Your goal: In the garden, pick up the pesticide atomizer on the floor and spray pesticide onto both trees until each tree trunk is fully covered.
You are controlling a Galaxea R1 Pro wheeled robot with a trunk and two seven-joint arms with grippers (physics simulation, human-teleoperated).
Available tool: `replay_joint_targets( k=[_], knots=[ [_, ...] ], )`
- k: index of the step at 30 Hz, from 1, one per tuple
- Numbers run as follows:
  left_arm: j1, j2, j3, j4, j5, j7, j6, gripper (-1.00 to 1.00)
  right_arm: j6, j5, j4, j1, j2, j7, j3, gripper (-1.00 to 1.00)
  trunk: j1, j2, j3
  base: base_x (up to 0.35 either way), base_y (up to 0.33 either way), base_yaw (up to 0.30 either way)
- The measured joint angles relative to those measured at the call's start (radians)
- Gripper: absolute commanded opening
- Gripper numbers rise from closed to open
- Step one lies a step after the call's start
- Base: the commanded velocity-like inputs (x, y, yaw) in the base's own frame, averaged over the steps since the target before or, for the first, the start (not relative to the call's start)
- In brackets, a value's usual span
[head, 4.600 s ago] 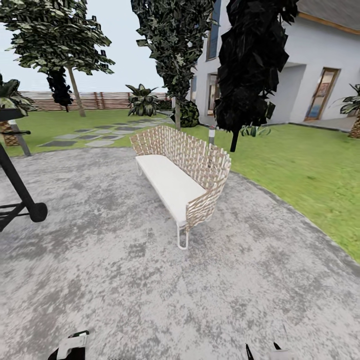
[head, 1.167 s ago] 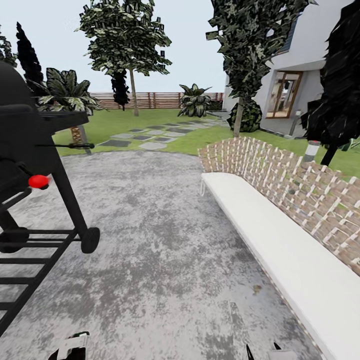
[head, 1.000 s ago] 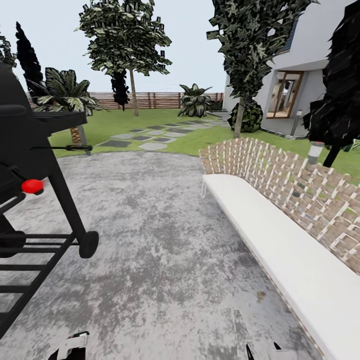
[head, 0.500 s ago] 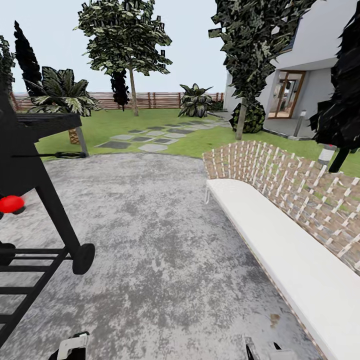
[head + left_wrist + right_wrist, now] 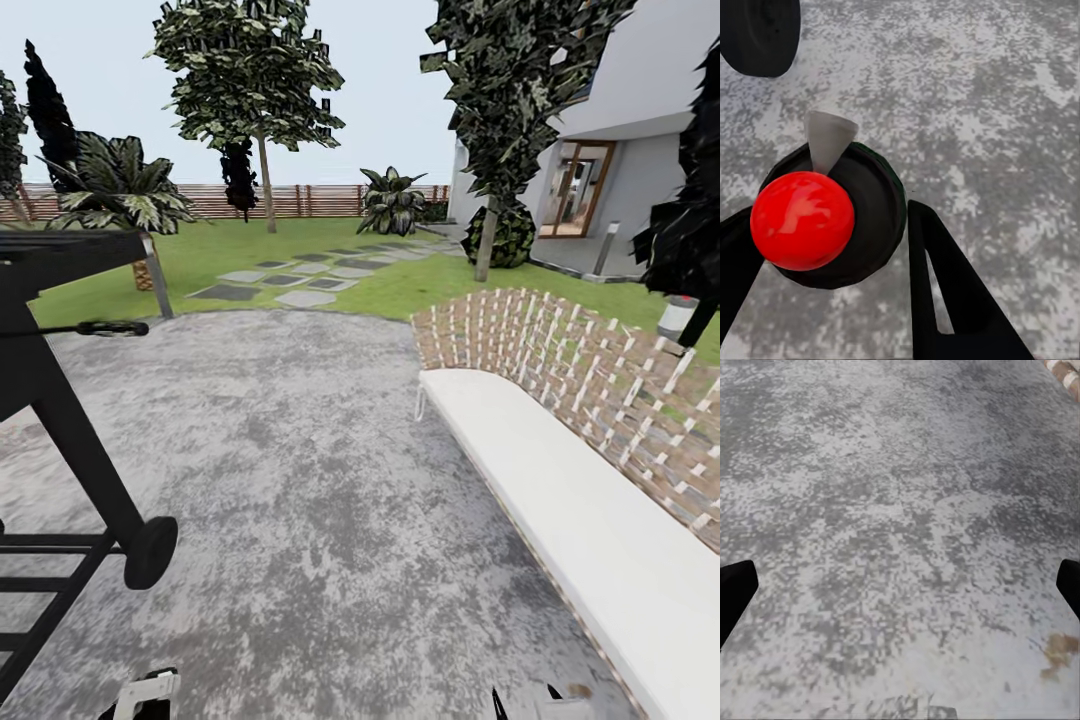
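In the left wrist view the left tool (image 5: 832, 247) pinches the pesticide atomizer (image 5: 832, 217), a dark round body topped by a red ball with a pale grey nozzle, one black finger (image 5: 952, 300) on each side of it, above mottled grey paving (image 5: 975, 97). The right tool (image 5: 900, 592) is spread wide, its black fingertips (image 5: 733, 589) at the two side edges of the right wrist view over the same paving.

In the head view the camera has gone forward since half a second ago: the black grill (image 5: 60, 330) at the left of the frame sits lower and further out, and its red knob, seen earlier, has left the picture. The woven-backed bench (image 5: 560, 470) with a white seat runs along the right of the frame (larger and nearer than before). Beyond the paving lies the garden (image 5: 400, 285) with grey stepping stones (image 5: 300, 280) and a brown slat fence (image 5: 310, 200). Two trees stand there, one (image 5: 250, 70) at upper centre-left by the fence, the other (image 5: 510, 90) at upper right near the house (image 5: 640, 130); their tree trunks (image 5: 266, 185) look thin from here. A palm (image 5: 120, 190) stands at the left.
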State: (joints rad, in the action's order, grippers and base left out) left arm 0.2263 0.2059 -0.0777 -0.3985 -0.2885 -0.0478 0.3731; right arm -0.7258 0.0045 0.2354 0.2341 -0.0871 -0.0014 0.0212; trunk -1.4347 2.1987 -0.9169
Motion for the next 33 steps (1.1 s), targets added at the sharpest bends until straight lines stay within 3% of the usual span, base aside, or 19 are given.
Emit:
replay_joint_targets(
  k=[33],
  knots=[
    [0.000, 0.000, 0.001, 0.000, 0.000, 0.000, 0.000, -1.00, 0.000, 0.000, 0.000, 0.000, 0.001, 0.000, 0.001, 1.00, 0.000, 0.000, 0.000, 0.339, 0.000, 0.013]
  ],
)
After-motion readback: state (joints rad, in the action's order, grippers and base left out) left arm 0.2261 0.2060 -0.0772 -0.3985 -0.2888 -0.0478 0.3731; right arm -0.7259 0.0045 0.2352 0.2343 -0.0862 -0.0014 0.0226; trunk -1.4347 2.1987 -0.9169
